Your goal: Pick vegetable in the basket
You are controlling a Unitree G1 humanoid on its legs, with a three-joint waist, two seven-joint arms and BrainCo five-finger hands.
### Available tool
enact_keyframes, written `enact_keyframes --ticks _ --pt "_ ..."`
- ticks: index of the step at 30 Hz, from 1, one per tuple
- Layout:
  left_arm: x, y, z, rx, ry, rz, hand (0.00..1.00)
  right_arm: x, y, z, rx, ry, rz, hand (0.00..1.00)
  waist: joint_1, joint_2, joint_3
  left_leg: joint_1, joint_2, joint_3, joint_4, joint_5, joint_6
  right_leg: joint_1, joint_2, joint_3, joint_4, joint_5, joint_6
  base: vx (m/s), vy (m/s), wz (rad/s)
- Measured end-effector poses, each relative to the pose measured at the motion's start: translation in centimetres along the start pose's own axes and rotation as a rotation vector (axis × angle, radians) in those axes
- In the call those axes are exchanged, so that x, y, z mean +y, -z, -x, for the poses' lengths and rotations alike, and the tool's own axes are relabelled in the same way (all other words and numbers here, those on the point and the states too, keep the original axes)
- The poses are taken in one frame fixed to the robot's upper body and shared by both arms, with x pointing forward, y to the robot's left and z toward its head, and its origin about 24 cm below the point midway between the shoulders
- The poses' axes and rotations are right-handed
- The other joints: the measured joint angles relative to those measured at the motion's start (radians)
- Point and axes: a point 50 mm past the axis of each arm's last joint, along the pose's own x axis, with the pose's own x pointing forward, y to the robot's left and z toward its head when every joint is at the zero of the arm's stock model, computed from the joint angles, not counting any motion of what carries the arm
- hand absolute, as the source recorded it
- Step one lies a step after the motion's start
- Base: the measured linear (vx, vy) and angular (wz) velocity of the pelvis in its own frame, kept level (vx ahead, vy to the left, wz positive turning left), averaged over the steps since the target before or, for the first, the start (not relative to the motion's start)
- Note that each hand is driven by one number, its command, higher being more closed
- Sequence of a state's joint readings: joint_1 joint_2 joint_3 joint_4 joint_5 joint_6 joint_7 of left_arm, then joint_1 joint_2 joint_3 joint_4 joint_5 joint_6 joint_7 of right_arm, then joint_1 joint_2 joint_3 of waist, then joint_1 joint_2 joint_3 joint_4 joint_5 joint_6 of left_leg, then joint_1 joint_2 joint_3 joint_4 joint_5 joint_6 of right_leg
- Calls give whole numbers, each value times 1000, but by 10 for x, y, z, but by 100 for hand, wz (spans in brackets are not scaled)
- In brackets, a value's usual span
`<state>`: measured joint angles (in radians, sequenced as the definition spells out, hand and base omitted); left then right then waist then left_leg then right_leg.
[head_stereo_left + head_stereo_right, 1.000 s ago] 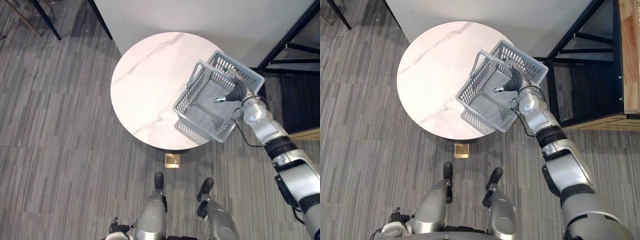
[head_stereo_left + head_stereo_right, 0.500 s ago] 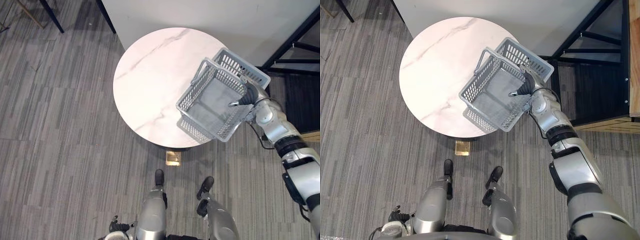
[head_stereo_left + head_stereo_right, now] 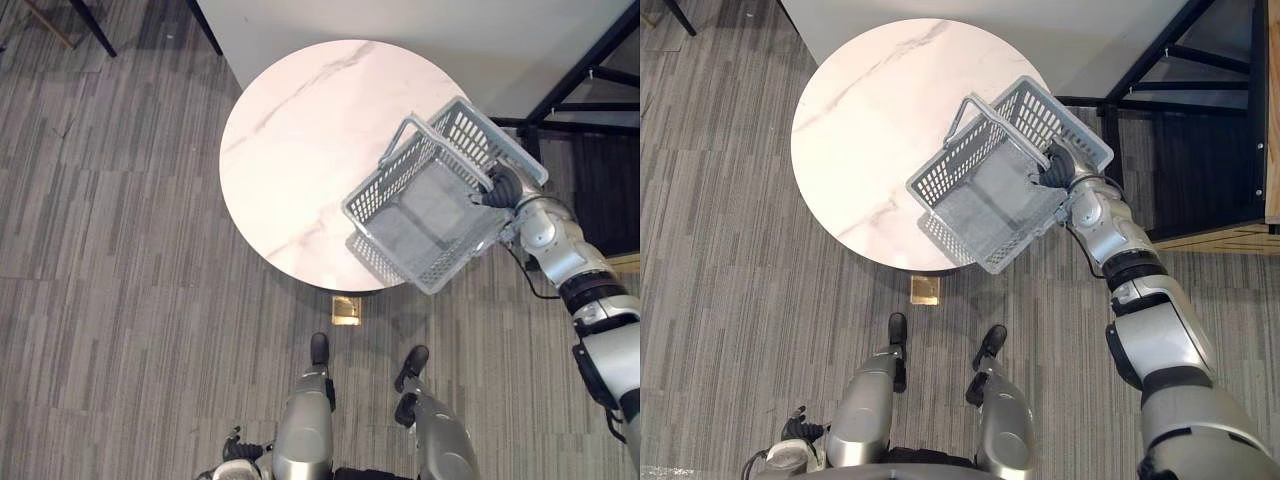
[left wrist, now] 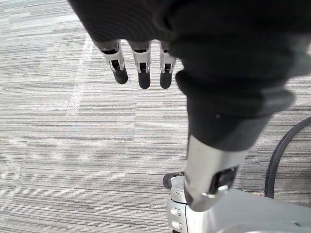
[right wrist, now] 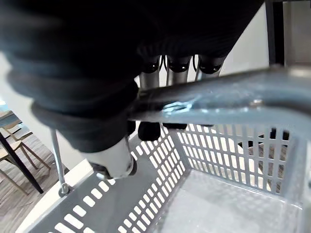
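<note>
A grey plastic mesh basket is held tilted over the right edge of the round white marble table, partly hanging past the edge. I see no vegetable inside; its floor looks bare. My right hand is at the basket's far right rim. In the right wrist view its fingers curl over the grey handle bar, with the thumb below. My left hand hangs over the carpet with straight fingers, holding nothing.
A black metal frame stands right of the table, with a wooden shelf edge beside it. A white wall rises behind the table. Dark chair legs show at the far left. A small brass plate lies on the carpet by the table's foot.
My right hand's fingers, straight inside the basket a second ago, have drawn back to the rim and curled round the handle. The basket has tipped slightly. The camera has shifted.
</note>
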<state>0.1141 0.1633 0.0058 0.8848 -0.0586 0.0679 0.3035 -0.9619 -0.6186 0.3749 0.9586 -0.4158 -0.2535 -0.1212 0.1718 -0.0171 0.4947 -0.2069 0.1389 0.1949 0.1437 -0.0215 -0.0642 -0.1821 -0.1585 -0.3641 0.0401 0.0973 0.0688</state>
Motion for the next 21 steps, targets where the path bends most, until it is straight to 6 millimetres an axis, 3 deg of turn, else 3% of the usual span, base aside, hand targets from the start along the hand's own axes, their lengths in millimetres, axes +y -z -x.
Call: enact_keyframes --ticks 8,14,21 --pt "0 -5 0 -41 -8 -28 0 18 -14 0 -92 -78 95 100 24 0 0 26 8 10 -5 -1 -2 19 10 11 -5 1 -2 4 7 -3" --pt "0 -3 0 -46 -12 -67 0 35 -39 4 -271 -145 193 100 24 -10 -6 73 12 26 -47 8 -9 47 22 25 -28 5 -7 23 3 -8" --pt "8 3 -2 -21 -64 -88 0 85 -41 36 -399 -260 195 100 15 -74 -53 138 4 51 -109 22 -13 73 25 49 -41 8 -5 57 8 -9"
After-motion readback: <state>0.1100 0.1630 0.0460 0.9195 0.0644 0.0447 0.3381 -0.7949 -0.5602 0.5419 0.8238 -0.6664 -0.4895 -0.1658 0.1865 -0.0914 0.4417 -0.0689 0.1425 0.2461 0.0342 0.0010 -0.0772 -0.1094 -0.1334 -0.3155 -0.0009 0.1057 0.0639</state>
